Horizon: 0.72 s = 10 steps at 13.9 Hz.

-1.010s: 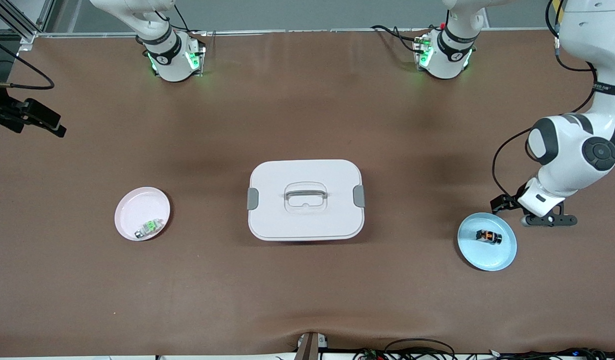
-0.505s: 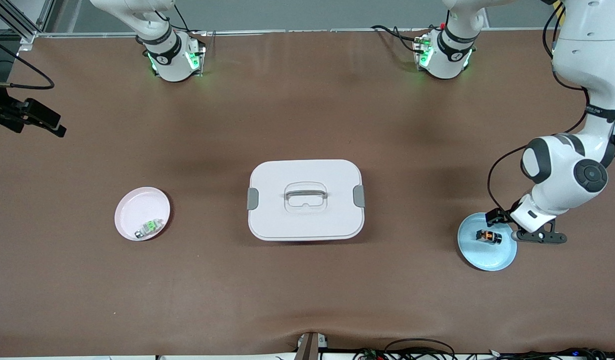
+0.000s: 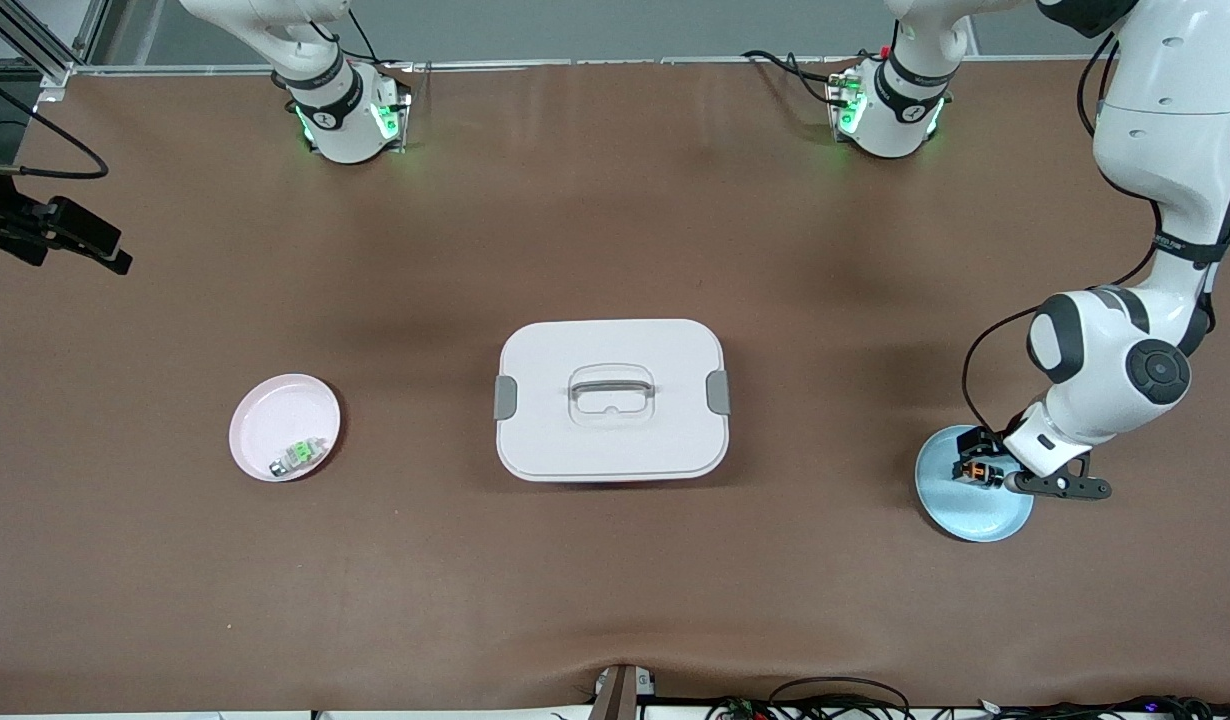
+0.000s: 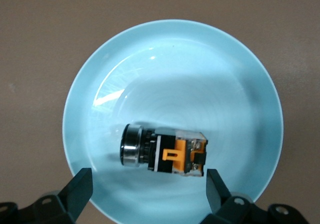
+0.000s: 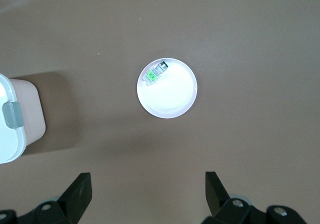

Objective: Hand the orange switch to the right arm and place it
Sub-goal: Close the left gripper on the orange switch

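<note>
Left gripper (image 4: 147,194), black and two-fingered, hangs low over the round pale-blue plate (image 3: 985,520) at the left arm's end of the brown table (image 3: 615,580), its fingers spread wide with nothing between them. Orange switch (image 4: 164,152), a tiny black block with an orange face and a silvery end, lies on its side in that plate, just under the spread fingers and untouched.

Right gripper (image 5: 147,194) waits high over the table with its fingers apart and empty, looking down on the round pink plate (image 5: 172,101) holding a small green-faced switch (image 5: 153,74). Between the two plates sits a white rectangular lidded box (image 3: 611,399) with grey clasps.
</note>
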Tool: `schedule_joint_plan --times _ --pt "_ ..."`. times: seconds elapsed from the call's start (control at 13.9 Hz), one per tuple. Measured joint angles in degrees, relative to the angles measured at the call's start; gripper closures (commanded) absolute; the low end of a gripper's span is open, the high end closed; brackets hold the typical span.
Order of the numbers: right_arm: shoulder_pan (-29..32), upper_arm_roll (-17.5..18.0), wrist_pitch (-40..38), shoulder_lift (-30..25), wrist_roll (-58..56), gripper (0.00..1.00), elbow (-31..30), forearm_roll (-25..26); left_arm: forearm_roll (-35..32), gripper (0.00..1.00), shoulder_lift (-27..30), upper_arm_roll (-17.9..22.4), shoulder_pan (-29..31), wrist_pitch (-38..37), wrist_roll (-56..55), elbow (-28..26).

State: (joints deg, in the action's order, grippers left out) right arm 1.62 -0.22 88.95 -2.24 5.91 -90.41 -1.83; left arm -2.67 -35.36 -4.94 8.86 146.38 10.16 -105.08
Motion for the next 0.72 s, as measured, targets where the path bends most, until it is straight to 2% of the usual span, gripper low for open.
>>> schedule_joint_plan --times 0.36,0.43,0.58,0.72 --pt "0.00 -0.04 0.00 0.00 0.04 0.00 0.00 -0.17 0.00 0.00 -1.31 -0.83 0.01 2.22 0.00 0.45" --pt "0.00 -0.05 0.00 0.00 0.05 0.00 0.00 -0.17 0.00 0.04 -1.78 -0.83 0.03 3.17 0.00 0.46" --pt "0.00 -0.07 0.00 0.00 0.06 0.00 0.00 -0.18 0.00 0.22 -2.64 -0.83 0.09 4.35 0.00 0.48" --pt "0.00 -0.13 0.00 0.00 0.06 0.00 0.00 -0.18 0.00 0.35 -2.84 -0.83 0.20 4.49 0.38 0.57"
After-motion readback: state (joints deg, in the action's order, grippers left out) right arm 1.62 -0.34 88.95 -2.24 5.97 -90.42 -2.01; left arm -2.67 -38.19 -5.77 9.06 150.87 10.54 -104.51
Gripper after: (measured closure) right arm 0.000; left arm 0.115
